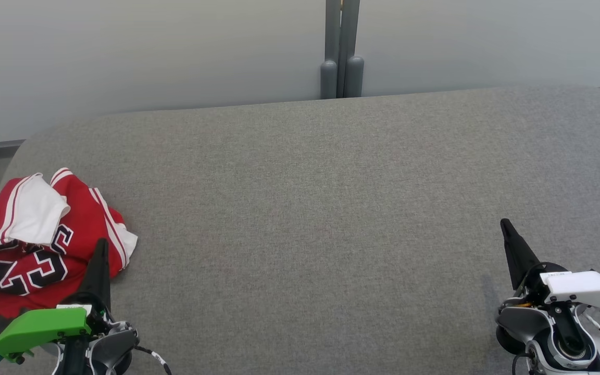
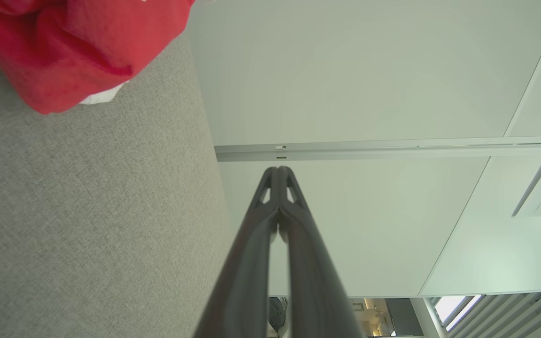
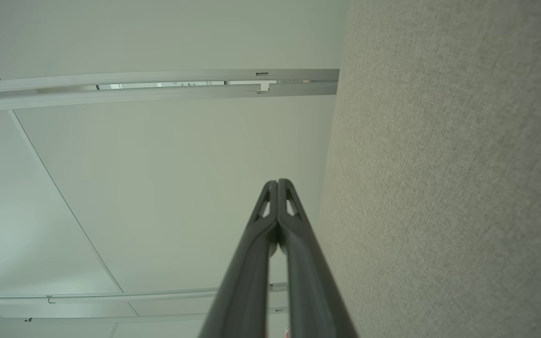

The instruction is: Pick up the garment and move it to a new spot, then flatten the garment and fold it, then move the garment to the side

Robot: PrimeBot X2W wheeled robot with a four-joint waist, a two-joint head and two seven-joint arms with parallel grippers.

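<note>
- Grey fabric-covered tabletop (image 1: 331,208) takes up most of the head view, with pale wall panels (image 1: 149,52) and a grey post (image 1: 341,49) behind it.
- Your red jersey (image 1: 29,245), white trim and a dark "23" on it, sits crumpled at the far left of the tabletop. It runs out of the picture there, so I can't tell if part of it hangs over the edge.
- Left gripper (image 1: 103,247) is just beside the jersey's near right hem, fingers pressed together with nothing between them. In the left wrist view the fingertips (image 2: 279,171) point past the cloth toward the wall, not at it.
- Right gripper (image 1: 505,225) is well apart on the other side, also closed up and empty.
- What I'd watch for:
- Go in with the fingers together and you'll probably just shove the heap further left, maybe off the table.
- Both arms sit low over the tabletop, so a steep dive could jam a fingertip into the fabric cover.
- Grab one loose flap, like the white-lined bit on top, and the rest will likely trail and snag on the edge as you lift.
- It looks like thin, slick fabric, so a shallow pinch could slip out mid-carry.
- The right arm has a long reach across, so don't count on it to save a bad grab quickly.
</note>
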